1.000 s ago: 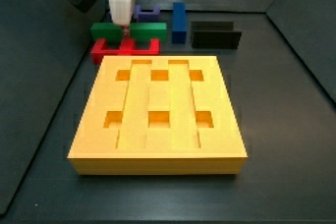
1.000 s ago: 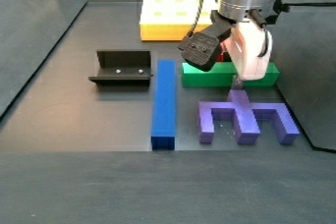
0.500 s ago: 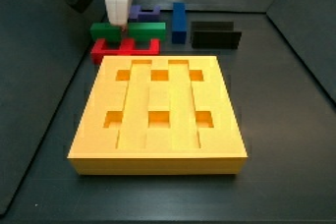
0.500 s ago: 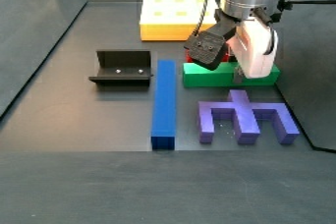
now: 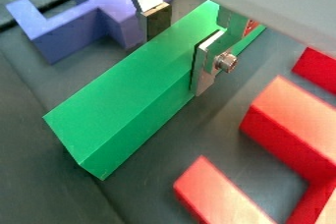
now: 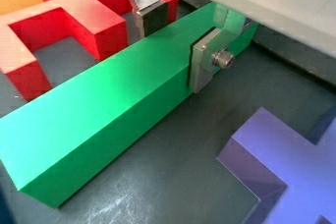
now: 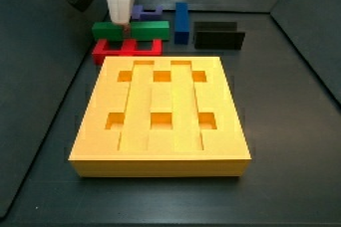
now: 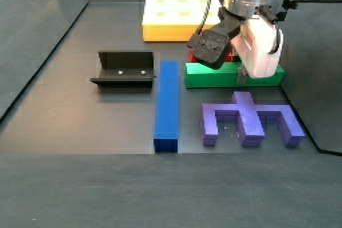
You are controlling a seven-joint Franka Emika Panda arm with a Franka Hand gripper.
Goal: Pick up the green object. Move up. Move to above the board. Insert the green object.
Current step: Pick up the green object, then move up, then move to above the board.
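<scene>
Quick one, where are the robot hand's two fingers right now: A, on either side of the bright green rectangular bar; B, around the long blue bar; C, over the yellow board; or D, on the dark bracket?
A: in both wrist views the hand has one silver finger on each long side of the bright green rectangular bar.

The dark floor (image 8: 80,162) carries the board (image 7: 163,117), green object (image 5: 138,88), fixture (image 8: 124,69) and gripper (image 8: 254,67) above.

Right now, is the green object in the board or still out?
Out: the green object lies on the floor between the gripper fingers, apart from the board.
</scene>
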